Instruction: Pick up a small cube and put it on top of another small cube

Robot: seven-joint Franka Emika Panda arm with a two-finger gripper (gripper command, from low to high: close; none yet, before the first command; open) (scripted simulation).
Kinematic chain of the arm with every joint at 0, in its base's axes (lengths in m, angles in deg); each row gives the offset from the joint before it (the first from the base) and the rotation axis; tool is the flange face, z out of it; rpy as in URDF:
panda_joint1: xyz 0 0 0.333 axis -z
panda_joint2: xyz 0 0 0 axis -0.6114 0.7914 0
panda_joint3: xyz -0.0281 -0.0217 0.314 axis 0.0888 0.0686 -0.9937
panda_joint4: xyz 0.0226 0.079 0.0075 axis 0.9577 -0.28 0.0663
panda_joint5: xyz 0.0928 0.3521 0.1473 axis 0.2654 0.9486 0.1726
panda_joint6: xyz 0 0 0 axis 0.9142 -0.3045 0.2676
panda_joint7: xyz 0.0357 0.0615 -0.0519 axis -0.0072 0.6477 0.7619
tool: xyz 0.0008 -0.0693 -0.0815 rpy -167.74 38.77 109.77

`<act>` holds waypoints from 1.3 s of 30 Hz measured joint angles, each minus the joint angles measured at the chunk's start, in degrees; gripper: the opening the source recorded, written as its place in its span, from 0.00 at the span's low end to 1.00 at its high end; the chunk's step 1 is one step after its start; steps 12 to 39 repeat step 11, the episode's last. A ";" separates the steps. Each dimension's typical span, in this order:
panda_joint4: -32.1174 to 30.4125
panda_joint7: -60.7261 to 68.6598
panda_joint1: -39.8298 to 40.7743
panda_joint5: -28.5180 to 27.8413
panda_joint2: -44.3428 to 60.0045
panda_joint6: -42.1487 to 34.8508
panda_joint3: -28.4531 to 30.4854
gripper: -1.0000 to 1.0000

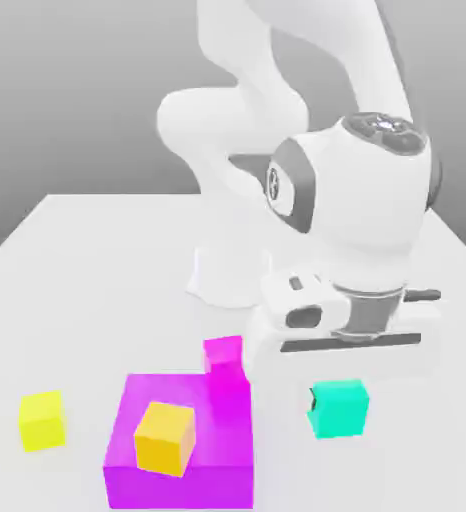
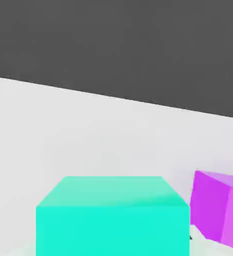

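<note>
Across the pale worktop point(image 1: 107, 290), I log the big purple block point(image 1: 182, 487) near its front edge, orange cube point(image 1: 165, 439) on top, magenta piece point(image 1: 224, 358) by its far corner at the exterior view's right. My hand point(image 1: 338, 406) is closed to the teal cube's width, pinching the teal cube point(image 1: 339, 410). Open worktop separates block from teal cube; yellow cube point(image 1: 42, 420) sits apart, exterior view's left.

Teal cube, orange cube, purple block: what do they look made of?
Teal cube: smooth matte plastic or painted wood; flat color, no grain. Orange cube: same look, plain even faces. Purple block: likely the same too, crisp edges, no texture. Render shading leaves the actual material open.
</note>
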State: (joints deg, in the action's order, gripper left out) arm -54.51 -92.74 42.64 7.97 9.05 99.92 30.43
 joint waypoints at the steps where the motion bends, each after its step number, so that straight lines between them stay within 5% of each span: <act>1: 0.30 0.50 3.26 1.41 -1.71 -1.80 1.26 0.00; 5: -0.22 1.22 17.86 3.71 -1.01 -0.31 0.13 0.00; 6: -0.66 0.98 15.64 3.40 0.26 1.40 -1.40 0.00; 7: -0.98 0.54 13.62 2.83 1.93 3.38 -2.53 1.00; 39: -0.98 0.54 13.60 2.83 1.93 3.38 -2.53 1.00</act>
